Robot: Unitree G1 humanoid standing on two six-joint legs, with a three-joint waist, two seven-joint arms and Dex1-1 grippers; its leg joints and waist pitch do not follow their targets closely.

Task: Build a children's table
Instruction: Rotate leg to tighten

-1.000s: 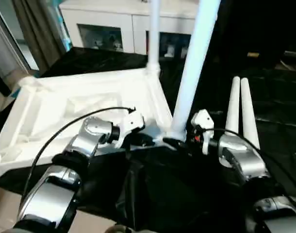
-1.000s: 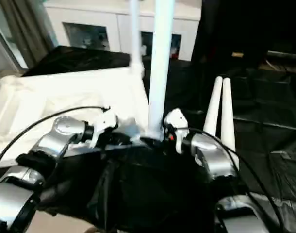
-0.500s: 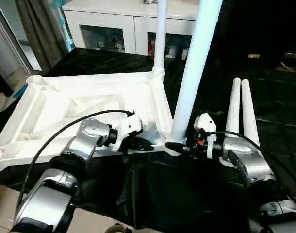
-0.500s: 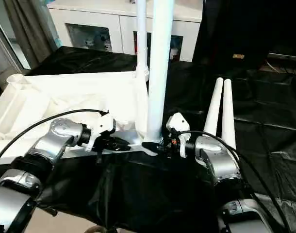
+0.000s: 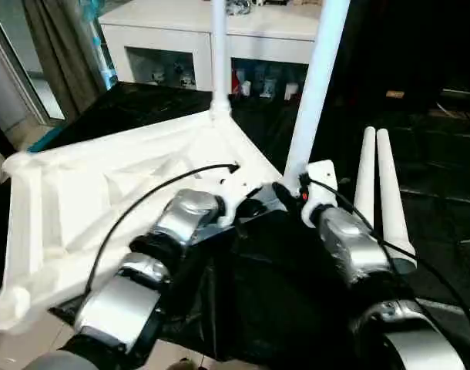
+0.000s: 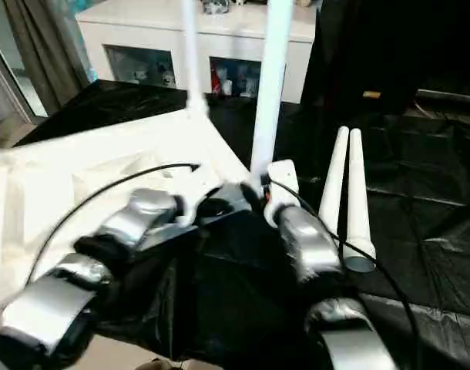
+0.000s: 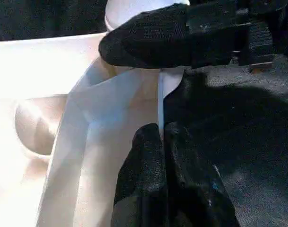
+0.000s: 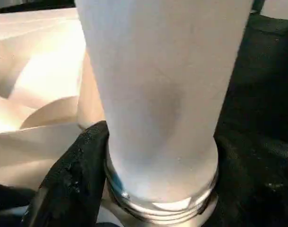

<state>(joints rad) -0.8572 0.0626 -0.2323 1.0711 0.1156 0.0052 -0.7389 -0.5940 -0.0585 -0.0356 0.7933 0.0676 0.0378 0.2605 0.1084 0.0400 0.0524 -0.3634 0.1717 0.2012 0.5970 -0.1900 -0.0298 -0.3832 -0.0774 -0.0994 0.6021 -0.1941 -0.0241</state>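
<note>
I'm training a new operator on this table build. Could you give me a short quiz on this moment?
1. How many legs stand upright in the tabletop's corner sockets? A) one B) two C) four
2. True or false: the two loose legs lie on top of the white cabinet.
3. Fill in: the left gripper is pinched shut on the tabletop's thin ____.

Key: 1) B. 2) False, they lie side by side on the black cloth. 3) rim.
</note>
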